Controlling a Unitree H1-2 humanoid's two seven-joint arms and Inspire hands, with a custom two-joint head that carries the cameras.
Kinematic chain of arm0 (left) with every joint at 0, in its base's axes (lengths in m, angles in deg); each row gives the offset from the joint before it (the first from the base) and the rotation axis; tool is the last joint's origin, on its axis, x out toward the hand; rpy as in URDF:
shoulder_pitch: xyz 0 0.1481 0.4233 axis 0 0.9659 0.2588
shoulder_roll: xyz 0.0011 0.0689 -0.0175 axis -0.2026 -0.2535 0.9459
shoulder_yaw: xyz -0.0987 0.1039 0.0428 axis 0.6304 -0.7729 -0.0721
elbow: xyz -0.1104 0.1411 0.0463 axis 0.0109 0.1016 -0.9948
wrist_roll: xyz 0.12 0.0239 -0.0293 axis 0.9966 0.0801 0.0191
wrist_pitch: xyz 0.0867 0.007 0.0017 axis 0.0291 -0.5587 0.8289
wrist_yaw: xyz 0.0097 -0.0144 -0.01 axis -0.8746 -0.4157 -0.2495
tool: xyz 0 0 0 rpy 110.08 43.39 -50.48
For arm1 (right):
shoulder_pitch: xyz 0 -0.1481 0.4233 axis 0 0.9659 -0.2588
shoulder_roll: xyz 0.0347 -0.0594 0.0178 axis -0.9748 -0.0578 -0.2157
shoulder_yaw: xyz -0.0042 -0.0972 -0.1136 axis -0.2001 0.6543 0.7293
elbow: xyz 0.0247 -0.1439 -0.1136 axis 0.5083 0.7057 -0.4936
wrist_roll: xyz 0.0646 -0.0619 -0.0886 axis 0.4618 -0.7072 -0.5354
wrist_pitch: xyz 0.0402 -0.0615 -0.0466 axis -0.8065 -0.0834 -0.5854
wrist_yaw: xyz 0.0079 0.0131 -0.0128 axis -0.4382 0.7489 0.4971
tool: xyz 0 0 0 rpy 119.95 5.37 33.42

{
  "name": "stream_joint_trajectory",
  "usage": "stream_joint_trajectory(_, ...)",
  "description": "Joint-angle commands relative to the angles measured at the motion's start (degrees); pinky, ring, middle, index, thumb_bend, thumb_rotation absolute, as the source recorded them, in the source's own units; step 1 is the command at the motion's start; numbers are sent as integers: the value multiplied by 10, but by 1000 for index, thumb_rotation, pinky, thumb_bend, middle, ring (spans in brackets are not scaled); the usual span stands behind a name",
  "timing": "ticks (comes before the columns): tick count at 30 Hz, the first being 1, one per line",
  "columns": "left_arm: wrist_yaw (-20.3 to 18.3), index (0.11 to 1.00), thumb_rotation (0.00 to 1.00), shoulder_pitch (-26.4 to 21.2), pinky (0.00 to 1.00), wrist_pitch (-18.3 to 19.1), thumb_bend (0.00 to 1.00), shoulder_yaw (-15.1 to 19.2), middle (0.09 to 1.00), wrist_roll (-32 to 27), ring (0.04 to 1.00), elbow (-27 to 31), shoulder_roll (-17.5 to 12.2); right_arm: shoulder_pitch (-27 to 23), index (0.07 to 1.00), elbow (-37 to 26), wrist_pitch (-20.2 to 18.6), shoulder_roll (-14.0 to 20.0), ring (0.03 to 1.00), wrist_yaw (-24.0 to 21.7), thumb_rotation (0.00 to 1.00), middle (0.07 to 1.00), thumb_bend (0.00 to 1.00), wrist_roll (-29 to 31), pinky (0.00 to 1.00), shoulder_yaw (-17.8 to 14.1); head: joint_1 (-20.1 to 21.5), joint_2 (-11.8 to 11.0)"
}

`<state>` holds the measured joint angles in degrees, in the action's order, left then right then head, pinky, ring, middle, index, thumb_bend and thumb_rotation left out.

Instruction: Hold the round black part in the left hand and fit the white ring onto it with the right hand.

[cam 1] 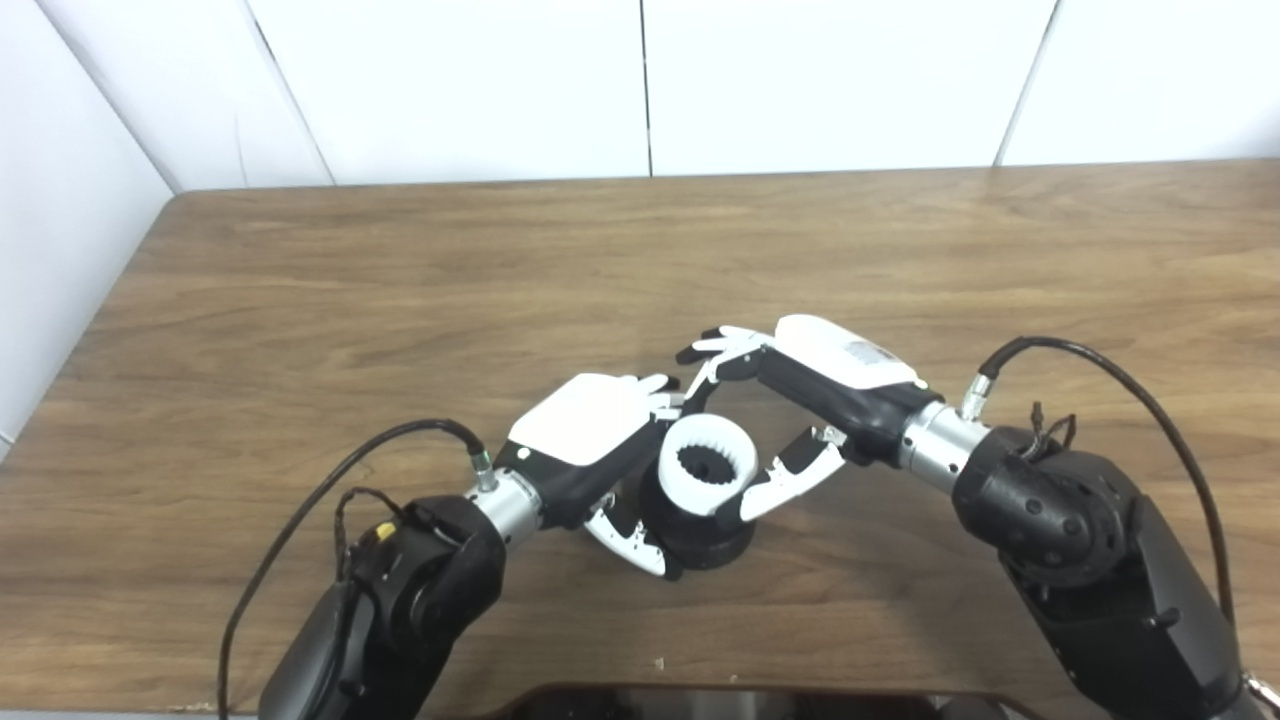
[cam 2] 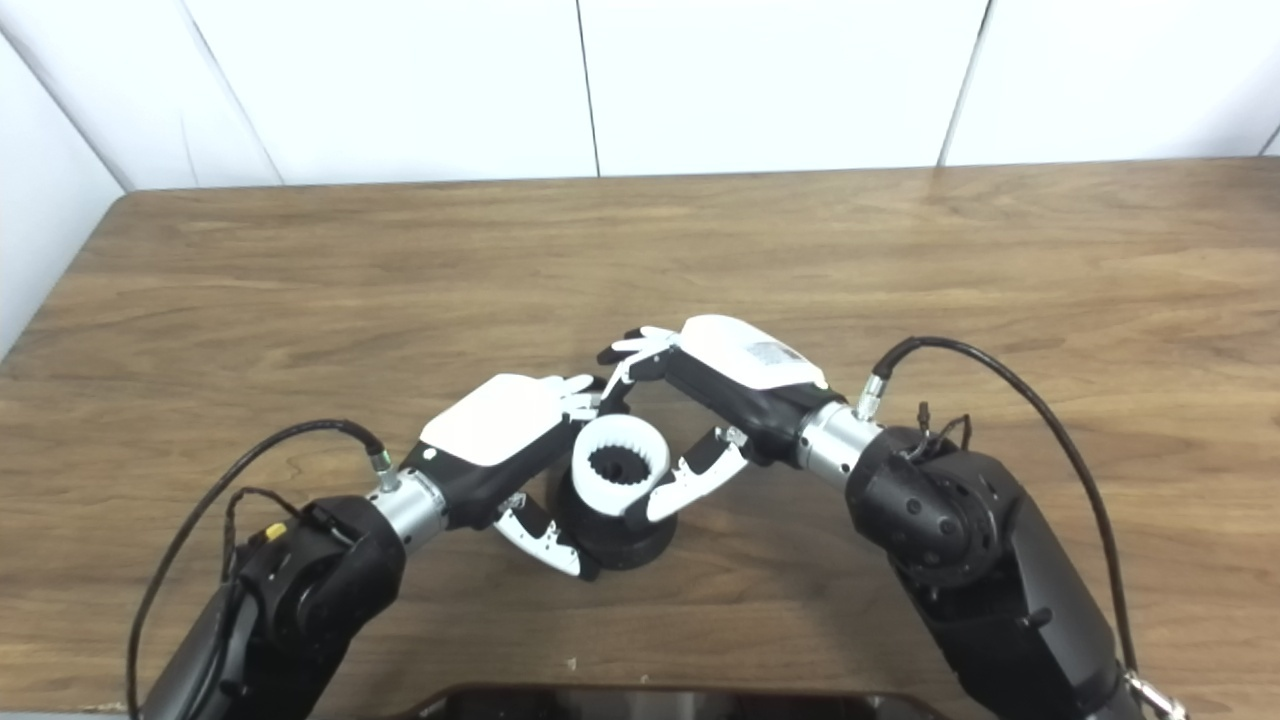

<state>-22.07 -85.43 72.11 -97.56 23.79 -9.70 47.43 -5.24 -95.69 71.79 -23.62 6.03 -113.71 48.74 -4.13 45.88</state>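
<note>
White plastic with a toothed inner bore, the white ring [cam 1: 709, 465] sits on top of the round black part [cam 1: 700, 535], which stands on the wooden table [cam 1: 300, 300] near the middle of the near edge, well away from both far corners. The left hand [cam 1: 590, 440] is clamped on the black part from its left side, with a thumb reaching low around the base and its fingers curled behind. The right hand [cam 1: 800, 400] is closed on the ring, its thumb pressed to the near right rim and its fingers [cam 1: 715, 345] arched over the far side; whether those far fingers truly touch the ring cannot be told from either view. The ring looks slightly tilted toward the camera rather than level on the part, so I judge it placed but perhaps not fully seated. The chief risk is that pressing down while it is tilted would jam the teeth against the part and wedge it crooked. A second risk lies in the two hands crowding each other at the far side, where their fingertips nearly meet: any twist of the right hand could knock the left hand's fingers and loosen its hold. If the left hand's grip slackens, the part could slide or tip on the smooth table. Letting go too early could leave the ring loose.
</note>
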Motion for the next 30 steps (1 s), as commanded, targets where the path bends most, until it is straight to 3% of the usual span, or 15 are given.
stream_joint_trajectory(1, -4, 723, 292, -16, 962, 4, 878, 3, 908, 9, 979, 14, -1, -13, 620, -11, 18, -3, 956, 11, 284, 883, 765, 3, 836, -2, 0, 1)
stream_joint_trajectory(24, 11, 717, 297, -14, 943, -6, 891, 8, 902, 16, 969, -2, 4, 13, 641, -11, 43, 3, 963, 15, 304, 878, 755, -20, 848, 23, -3, 6)
stream_joint_trajectory(30, 5, 738, 310, -14, 950, -3, 947, 8, 907, 15, 973, 1, 6, 17, 666, -8, 42, 3, 961, 14, 316, 876, 768, -15, 855, 22, -5, 5)
